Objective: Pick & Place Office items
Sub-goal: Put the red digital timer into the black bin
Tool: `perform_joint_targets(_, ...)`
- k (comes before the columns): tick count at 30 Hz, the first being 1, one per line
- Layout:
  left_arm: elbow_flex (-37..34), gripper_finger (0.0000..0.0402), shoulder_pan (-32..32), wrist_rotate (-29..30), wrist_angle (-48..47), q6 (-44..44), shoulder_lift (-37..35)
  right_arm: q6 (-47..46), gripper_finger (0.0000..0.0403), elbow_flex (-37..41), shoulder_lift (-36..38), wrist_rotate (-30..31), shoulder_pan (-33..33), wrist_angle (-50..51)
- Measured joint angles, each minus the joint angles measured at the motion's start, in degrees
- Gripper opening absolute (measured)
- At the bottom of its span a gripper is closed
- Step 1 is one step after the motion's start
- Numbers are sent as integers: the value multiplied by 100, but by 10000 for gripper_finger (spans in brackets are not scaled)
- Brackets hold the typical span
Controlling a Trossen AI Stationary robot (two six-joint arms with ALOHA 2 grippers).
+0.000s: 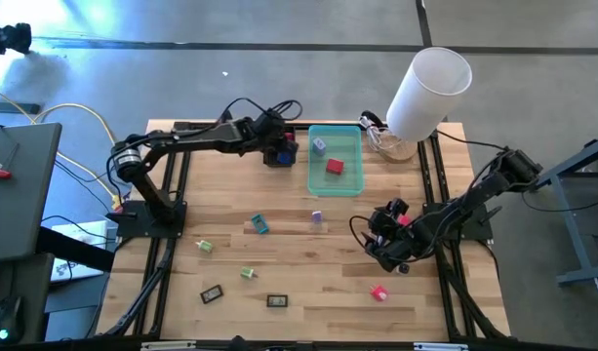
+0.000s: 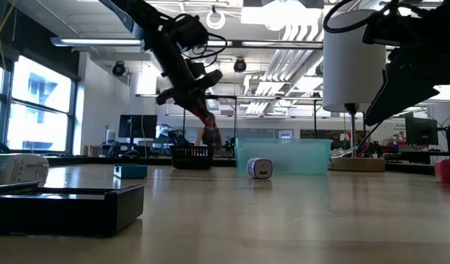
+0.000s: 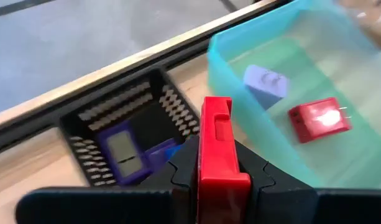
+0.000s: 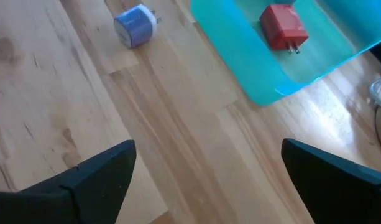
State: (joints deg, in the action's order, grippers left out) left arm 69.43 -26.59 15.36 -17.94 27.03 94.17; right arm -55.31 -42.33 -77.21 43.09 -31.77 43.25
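Red piece riding high between basket and tray

Left gripper (image 3: 216, 180) clenched on red clip (image 3: 216, 146) above black basket (image 3: 91, 118); right gripper (image 4: 206, 171) spread wide, empty. Two chargers inside teal tray (image 1: 335, 183); several pieces left on table (image 1: 308, 283).

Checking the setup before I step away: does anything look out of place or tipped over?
No. A large white cylinder stands upright at the table's far right corner, overhanging a clear container. Otherwise small items just lie scattered on the table.
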Motion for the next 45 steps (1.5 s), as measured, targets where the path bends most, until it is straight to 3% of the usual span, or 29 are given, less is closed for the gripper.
perform_joint_targets(7, 105, 53, -407, 91, -13, 70, 86, 10, 391, 0, 0, 197, 27, 26)
perform_joint_targets(15, 105, 53, -502, -516, -92, 149, 402, 283, 391, 0, 0, 326, 187, 7)
perform_joint_targets(24, 105, 53, -425, -129, -364, 441, 402, 435, 391, 0, 0, 467, 260, -26)
perform_joint_targets(28, 103, 53, -345, 309, -436, 538, 431, 435, 391, 0, 0, 455, 258, -37)
perform_joint_targets(45, 74, 53, -350, 335, -368, 581, 789, 415, 391, 0, 0, 299, 251, -74)
